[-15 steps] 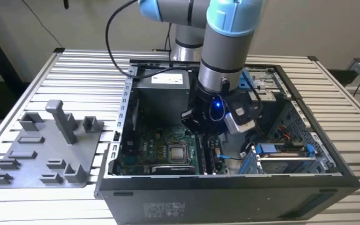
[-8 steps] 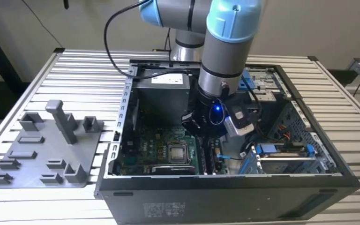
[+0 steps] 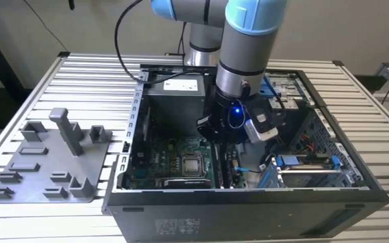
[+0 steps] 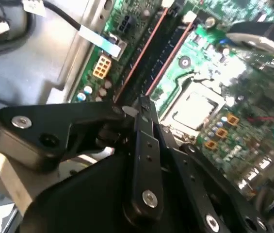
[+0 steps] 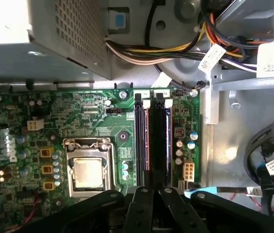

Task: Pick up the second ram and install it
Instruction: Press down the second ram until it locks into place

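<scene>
While above memory slots (image 5: pixel 152 141), hand (image 5: pixel 150 194) closed

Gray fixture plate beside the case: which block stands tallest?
The T-capped post near the middle of the fixture plate, in the exterior view. It rises well above every other block on the plate; the rest are much shorter.

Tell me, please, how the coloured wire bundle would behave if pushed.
Probably floppy: the wire bundle hangs in loose curves. It would likely give way, then spring back somewhat, since one end runs in behind the metal box.
</scene>
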`<control>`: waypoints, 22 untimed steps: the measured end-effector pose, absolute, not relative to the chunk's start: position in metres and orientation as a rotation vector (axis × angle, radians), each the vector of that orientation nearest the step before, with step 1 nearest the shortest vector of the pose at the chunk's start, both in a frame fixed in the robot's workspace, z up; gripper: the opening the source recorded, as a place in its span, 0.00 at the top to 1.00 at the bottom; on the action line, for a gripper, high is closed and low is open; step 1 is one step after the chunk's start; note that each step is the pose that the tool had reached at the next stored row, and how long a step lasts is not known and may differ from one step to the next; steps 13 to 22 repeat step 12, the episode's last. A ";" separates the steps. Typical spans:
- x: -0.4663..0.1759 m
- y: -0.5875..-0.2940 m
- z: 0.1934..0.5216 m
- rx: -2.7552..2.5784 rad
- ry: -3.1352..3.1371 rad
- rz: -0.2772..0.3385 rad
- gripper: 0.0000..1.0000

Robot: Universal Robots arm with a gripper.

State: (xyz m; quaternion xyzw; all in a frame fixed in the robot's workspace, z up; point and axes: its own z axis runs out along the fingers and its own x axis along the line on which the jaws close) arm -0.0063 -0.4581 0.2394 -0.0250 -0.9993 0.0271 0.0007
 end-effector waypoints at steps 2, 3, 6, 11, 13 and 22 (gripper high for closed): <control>-0.006 -0.458 0.249 -0.079 -3.138 0.085 0.89; -0.006 -0.458 0.253 -0.078 -3.138 0.086 0.89; -0.006 -0.458 0.256 -0.078 -3.138 0.082 0.89; -0.006 -0.458 0.256 -0.078 -3.138 0.076 0.89; -0.006 -0.458 0.256 -0.078 -3.138 0.074 0.89; -0.006 -0.458 0.256 -0.078 -3.138 0.074 0.89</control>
